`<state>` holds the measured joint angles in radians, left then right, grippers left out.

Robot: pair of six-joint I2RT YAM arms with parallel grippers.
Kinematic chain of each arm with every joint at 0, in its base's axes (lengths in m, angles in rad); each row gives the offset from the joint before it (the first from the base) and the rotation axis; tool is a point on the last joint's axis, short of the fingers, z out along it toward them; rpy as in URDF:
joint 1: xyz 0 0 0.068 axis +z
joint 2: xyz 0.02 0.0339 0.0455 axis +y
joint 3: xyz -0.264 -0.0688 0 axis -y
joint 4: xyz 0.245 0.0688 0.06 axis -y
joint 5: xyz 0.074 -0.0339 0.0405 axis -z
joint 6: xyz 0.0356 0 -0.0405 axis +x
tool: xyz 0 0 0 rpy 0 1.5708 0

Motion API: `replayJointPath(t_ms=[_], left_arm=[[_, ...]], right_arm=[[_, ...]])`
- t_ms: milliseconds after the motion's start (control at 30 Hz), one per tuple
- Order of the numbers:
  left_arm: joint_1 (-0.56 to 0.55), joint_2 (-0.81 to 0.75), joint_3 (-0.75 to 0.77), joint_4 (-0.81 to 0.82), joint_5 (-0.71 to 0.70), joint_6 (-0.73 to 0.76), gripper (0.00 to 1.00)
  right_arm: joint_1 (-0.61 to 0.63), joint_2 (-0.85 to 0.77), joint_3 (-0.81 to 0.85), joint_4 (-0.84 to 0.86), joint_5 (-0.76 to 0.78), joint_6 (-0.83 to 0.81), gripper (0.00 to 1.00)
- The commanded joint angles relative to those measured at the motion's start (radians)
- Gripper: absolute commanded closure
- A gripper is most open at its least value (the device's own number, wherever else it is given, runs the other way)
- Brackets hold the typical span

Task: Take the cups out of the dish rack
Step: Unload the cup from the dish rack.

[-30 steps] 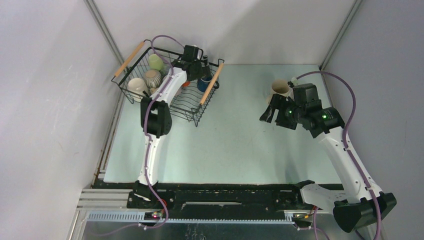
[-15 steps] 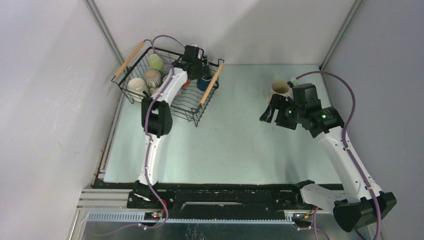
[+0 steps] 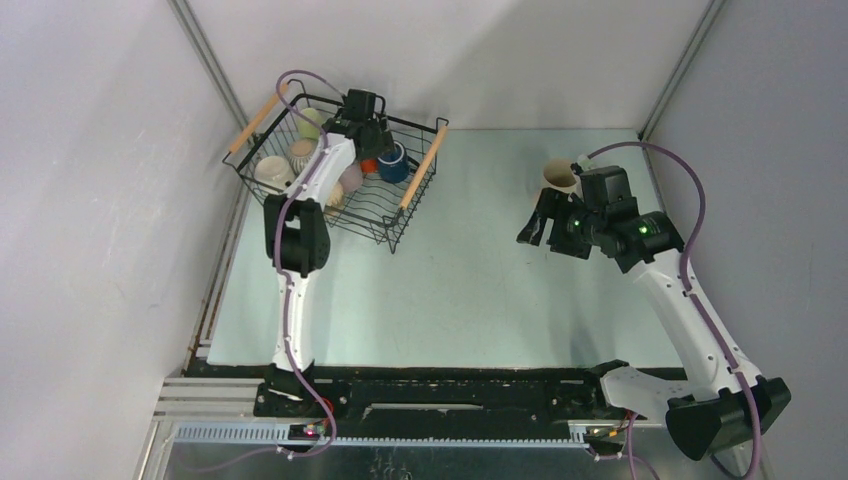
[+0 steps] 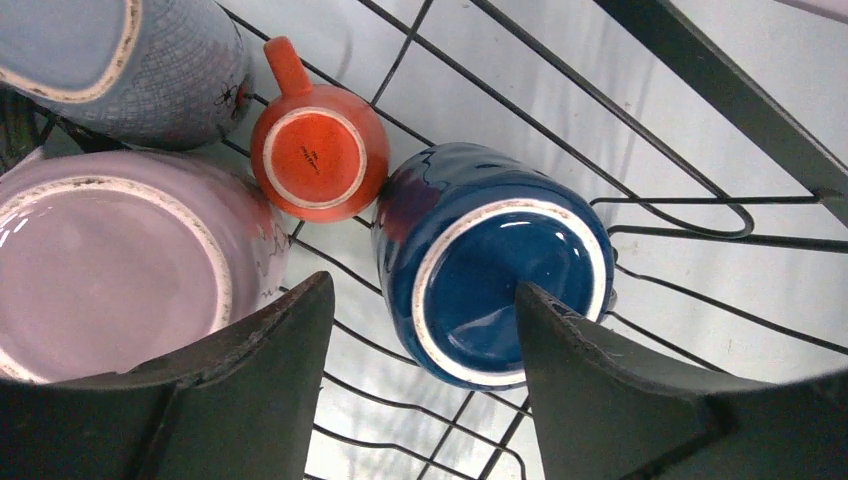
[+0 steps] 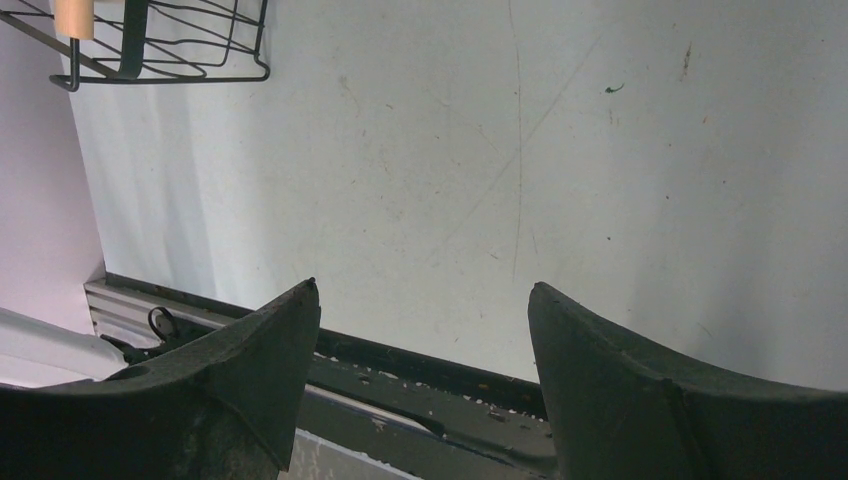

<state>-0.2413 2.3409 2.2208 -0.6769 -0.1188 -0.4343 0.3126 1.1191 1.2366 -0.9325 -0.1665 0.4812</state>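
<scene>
While I watch through the left wrist camera, the left gripper (image 4: 422, 290) hangs inside the dish rack (image 3: 422, 168) with its jaws apart and clamped on nothing. The upturned base of the navy cup (image 4: 500, 270) fills most of the gap between them. My right finger's inner edge overlaps that cup's rim in the view, though I cannot tell whether it touches. The left finger stands clear of the navy cup and sits just in front of the mauve cup (image 4: 110, 260), which is also bottom up and crowds that side.

Beyond them the orange cup (image 4: 318, 160) lies base up, seemingly touching the navy one, with its handle pointing away from me. A grey-blue cup (image 4: 130, 60) lies on its side past the mauve one.

From the top camera I also see a pale green cup (image 3: 312, 122), a striped ribbed cup (image 3: 303, 152) and a white cup (image 3: 270, 170) in the rack's left half. My own arm crosses over the basket and hides part of it.

The right gripper (image 5: 422, 288) hovers over the bare table (image 3: 460, 290), its jaws wide and holding nothing. A tan cup (image 3: 560, 177) stands upright on the table just behind it, well apart from the rack.
</scene>
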Motion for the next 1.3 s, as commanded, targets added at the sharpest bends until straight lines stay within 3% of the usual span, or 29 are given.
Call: replayJointPath(t_ms=[0, 500, 933, 1267], left_arm=[[0.004, -0.074, -0.026, -0.015, -0.008, 0.032, 0.25], [-0.006, -0.104, 0.033, 0.038, 0.092, 0.017, 0.0], [-0.058, 0.065, 0.222, -0.061, -0.104, 0.022, 0.0], [-0.077, 0.157, 0.286, -0.079, -0.143, 0.032, 0.0]], right_arm=[[0.013, 0.006, 0.001, 0.017, 0.001, 0.002, 0.16], [0.027, 0.019, 0.001, 0.024, 0.014, -0.005, 0.16], [0.048, 0.033, 0.002, 0.028, 0.023, -0.016, 0.16], [0.054, 0.045, 0.002, 0.033, 0.019, -0.027, 0.16]])
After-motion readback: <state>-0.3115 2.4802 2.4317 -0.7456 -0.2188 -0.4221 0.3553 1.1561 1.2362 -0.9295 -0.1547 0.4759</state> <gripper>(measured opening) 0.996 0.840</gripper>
